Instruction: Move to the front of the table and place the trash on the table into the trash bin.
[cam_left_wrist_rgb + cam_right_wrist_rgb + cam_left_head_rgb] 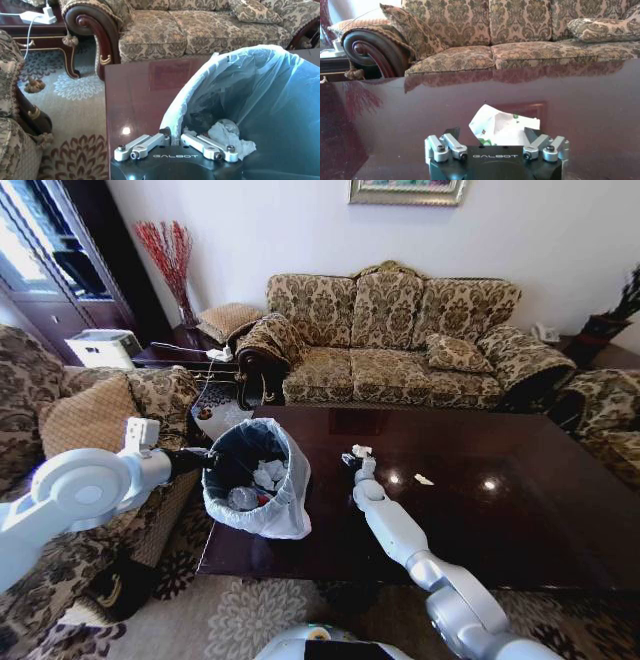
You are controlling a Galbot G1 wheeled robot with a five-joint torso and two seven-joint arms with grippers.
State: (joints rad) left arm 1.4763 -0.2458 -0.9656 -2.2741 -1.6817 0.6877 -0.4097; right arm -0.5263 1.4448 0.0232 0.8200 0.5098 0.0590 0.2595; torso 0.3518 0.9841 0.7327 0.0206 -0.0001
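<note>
The right gripper (496, 135) is stretched out over the dark glossy coffee table (520, 520), its fingers spread apart around a crumpled white paper scrap (501, 126) that lies on the wood between them, not yet pinched; the scrap looks light and springy, so if the fingers close off-centre it could skid across that slick top or pop out sideways; a shallow grip on one loose fold might also tear free on the lift.

A second, smaller white scrap (424, 479) sits farther along the table, well apart, and could be brushed away by the arm's sweep.

The left gripper (174, 142) is clamped on the rim of the trash bin (222, 476), pinching the translucent bag liner (260, 90); the bin stands at the table's corner, tilted, with tissue and a bottle already inside; my worry is that the thin plastic slips or stretches in that hold, and the bin tips off the edge onto the rug
</note>
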